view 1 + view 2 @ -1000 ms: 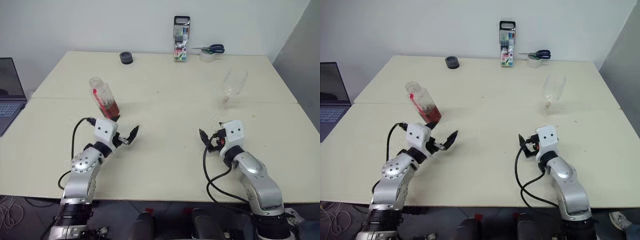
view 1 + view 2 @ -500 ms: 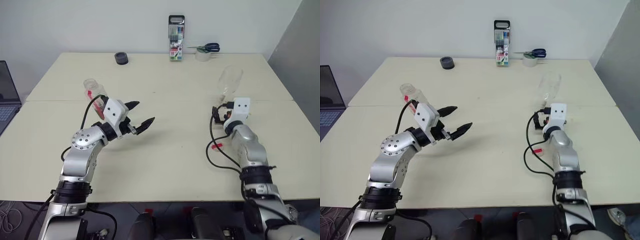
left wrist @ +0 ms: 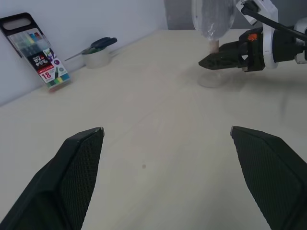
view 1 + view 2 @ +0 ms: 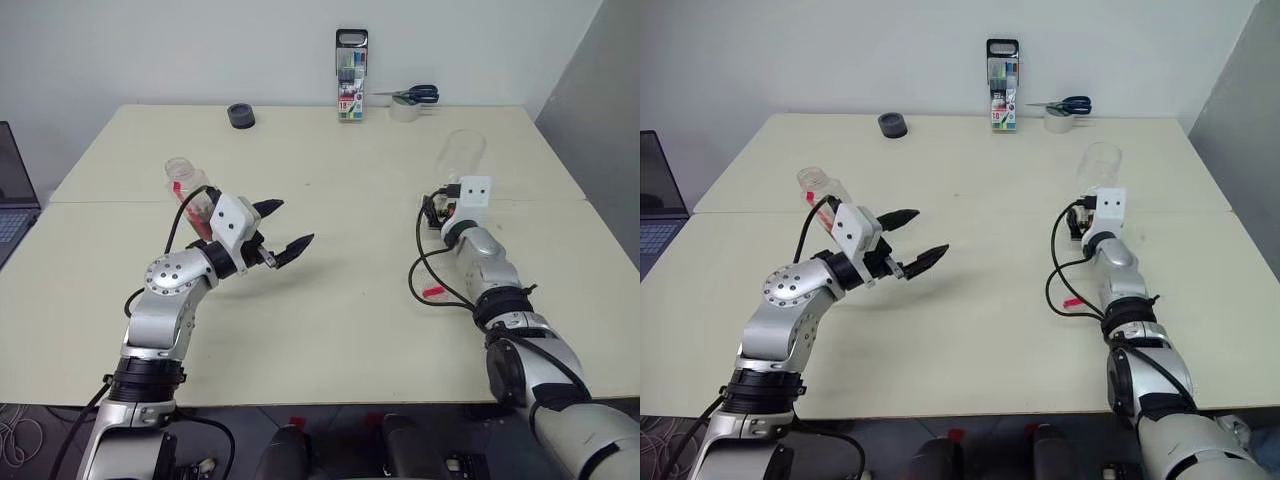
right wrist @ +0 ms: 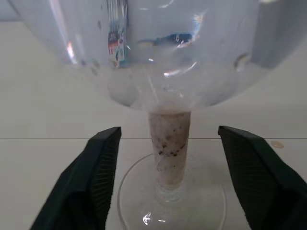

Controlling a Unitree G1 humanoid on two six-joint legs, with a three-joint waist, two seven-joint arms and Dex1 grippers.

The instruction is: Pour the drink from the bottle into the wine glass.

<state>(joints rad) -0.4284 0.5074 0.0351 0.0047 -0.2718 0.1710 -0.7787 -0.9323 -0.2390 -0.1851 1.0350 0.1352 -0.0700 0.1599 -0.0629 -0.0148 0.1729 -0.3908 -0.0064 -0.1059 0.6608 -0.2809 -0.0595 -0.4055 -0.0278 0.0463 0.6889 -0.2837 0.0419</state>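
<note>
Over on the far side, the right gripper (image 5: 165,184) has reached forward, fingers apart around the wine glass (image 4: 459,160) stem, ready to grip, while the left gripper (image 4: 283,227) hangs wide open, empty.

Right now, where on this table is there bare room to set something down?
The widest bare patch is mid-table, between the left gripper and the right gripper at the wine glass. The strip between the black roll and the marker pack is also bare. It is tighter around the bottle and by the tape roll with scissors.
</note>
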